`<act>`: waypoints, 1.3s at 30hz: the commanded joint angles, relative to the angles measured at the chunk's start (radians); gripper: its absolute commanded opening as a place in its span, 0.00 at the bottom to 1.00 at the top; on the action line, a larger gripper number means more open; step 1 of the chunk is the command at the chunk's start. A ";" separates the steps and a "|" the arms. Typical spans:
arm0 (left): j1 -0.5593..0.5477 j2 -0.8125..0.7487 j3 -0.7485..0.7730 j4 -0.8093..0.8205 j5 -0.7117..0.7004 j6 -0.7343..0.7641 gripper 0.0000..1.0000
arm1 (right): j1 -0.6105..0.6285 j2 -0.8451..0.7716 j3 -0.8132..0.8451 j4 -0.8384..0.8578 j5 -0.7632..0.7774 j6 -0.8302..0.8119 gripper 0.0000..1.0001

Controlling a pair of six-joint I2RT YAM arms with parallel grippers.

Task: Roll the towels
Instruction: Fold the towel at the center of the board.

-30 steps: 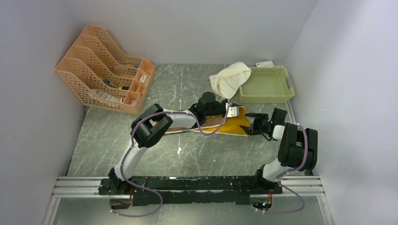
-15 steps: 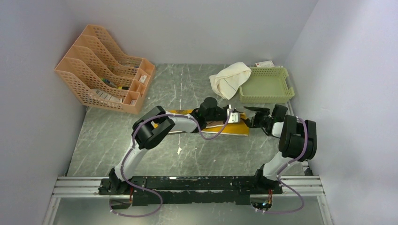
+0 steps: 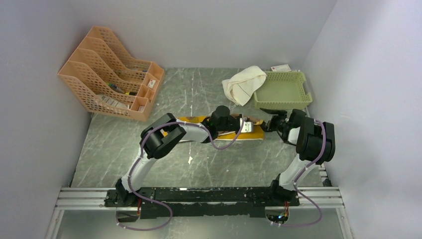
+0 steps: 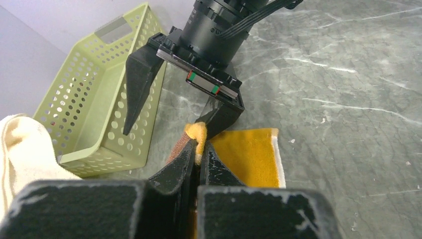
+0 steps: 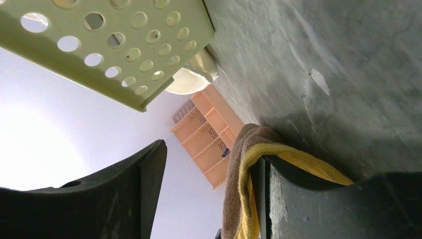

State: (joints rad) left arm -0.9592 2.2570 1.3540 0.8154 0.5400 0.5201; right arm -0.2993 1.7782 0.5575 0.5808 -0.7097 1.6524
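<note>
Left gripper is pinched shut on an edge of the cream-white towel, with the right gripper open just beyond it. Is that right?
Not quite. The left gripper is shut on the mustard-yellow towel, not the cream-white towel, which lies against the green basket; the left wrist view shows this. The right gripper is open just beyond it, as you said.

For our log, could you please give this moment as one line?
left gripper: shut on yellow towel edge | right gripper: open at same edge | cream towel: at basket
</note>
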 commanded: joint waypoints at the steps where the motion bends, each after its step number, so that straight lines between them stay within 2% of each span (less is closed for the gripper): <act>1: -0.013 -0.024 -0.009 0.021 0.040 -0.018 0.07 | -0.016 0.064 -0.026 -0.068 -0.035 0.069 0.62; 6: -0.033 0.009 -0.002 0.033 0.018 -0.047 0.07 | -0.020 0.074 -0.003 -0.130 -0.040 0.003 0.63; 16: -0.082 0.085 0.040 0.005 -0.137 -0.042 0.07 | -0.031 0.059 0.084 -0.398 -0.076 -0.230 0.78; 21: -0.094 0.114 0.060 -0.003 -0.171 -0.051 0.07 | -0.041 0.039 0.086 -0.437 -0.089 -0.271 0.79; 25: -0.100 0.135 0.074 -0.003 -0.212 -0.055 0.07 | -0.041 0.021 0.118 -0.534 -0.075 -0.346 0.79; 30: -0.105 0.151 0.107 -0.024 -0.240 -0.059 0.07 | -0.042 -0.034 0.162 -0.717 0.040 -0.473 0.81; 34: -0.112 0.155 0.135 -0.075 -0.231 -0.066 0.07 | -0.043 -0.069 0.231 -0.860 0.191 -0.589 0.82; 39: -0.128 0.141 0.135 -0.102 -0.193 -0.066 0.12 | -0.046 -0.126 0.296 -0.980 0.375 -0.641 0.84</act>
State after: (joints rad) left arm -1.0653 2.3936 1.4666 0.7521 0.3191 0.4633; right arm -0.3347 1.6993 0.8169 -0.2214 -0.5648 1.1072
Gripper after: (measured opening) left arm 0.110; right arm 0.833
